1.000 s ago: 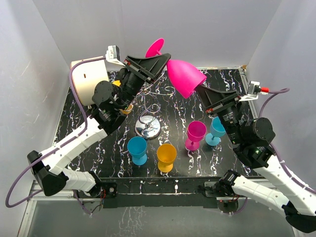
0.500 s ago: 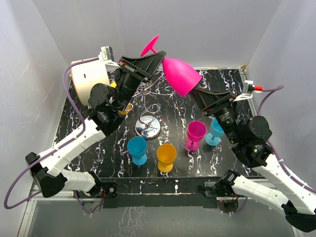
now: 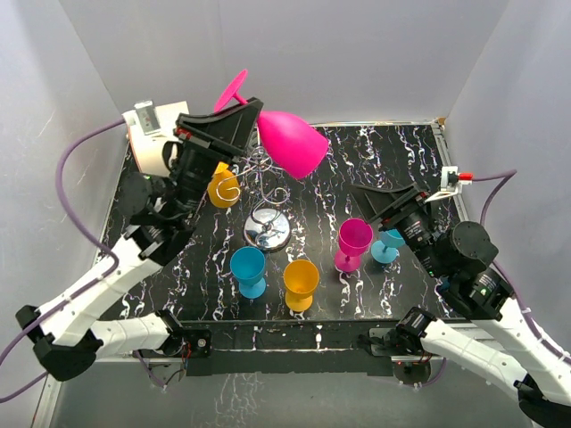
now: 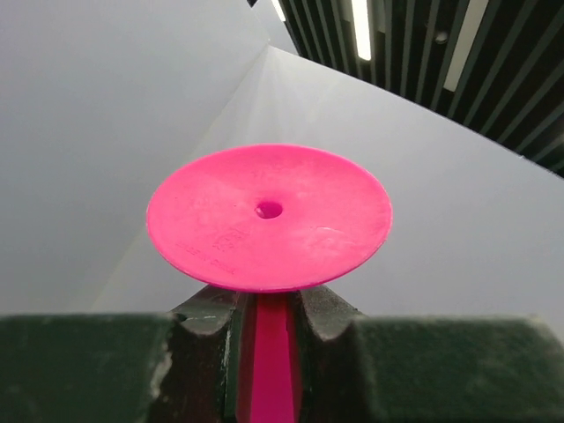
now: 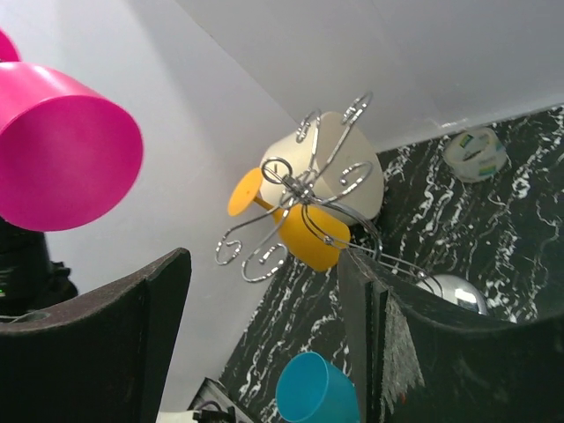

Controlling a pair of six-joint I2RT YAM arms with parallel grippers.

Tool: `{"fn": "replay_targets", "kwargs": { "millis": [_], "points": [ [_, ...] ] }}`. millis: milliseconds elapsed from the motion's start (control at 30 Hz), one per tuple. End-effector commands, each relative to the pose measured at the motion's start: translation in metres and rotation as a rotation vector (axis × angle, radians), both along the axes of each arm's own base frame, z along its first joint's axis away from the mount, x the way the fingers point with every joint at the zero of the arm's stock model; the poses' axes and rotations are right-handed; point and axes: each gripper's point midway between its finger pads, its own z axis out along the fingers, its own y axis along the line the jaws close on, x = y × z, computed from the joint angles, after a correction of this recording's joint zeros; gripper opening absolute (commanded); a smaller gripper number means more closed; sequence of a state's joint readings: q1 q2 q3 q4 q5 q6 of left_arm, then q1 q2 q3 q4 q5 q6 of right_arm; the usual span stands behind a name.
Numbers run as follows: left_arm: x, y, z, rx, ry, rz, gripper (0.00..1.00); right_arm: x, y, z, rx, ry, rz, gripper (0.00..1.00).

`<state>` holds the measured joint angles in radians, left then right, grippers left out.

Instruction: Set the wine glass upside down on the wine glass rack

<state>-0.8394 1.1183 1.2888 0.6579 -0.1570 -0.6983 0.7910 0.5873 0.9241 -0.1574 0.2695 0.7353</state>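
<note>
left pincer (image 3: 243, 114) pinching pink glass (image 3: 290, 143) stem, raised near rack (image 3: 266, 192) | right pincer (image 5: 264, 295) spread, empty | risk: foot misses wire arm (orange glass (image 3: 223, 189) hangs close), glass drops onto counter (image 3: 178, 267)

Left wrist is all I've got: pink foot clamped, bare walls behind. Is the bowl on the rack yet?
Observer: No. In the right wrist view the pink glass hangs tilted, with a clear gap to the rack wires.
Operator: Any rack arm taken?
Observer: One. An orange glass hangs from it.
Operator: Right gripper in the way?
Observer: No. The right gripper is open and empty, off to the rack's right in the top view.
</note>
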Motion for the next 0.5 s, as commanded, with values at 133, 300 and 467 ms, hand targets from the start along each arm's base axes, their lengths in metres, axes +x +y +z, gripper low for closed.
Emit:
{"fn": "replay_targets", "kwargs": {
  "millis": [133, 300, 467],
  "points": [
    [-0.021, 0.037, -0.009, 0.225, -0.070, 0.157, 0.00, -0.008, 0.001, 0.008, -0.031, -0.002, 0.033, 0.67],
    [-0.034, 0.034, -0.030, 0.444, -0.115, 0.141, 0.00, -0.009, 0.020, 0.025, -0.029, -0.040, 0.111, 0.67],
    [-0.050, 0.036, -0.067, 0.654, -0.206, 0.126, 0.00, -0.013, 0.036, 0.045, -0.019, -0.068, 0.187, 0.67]
  ]
}}
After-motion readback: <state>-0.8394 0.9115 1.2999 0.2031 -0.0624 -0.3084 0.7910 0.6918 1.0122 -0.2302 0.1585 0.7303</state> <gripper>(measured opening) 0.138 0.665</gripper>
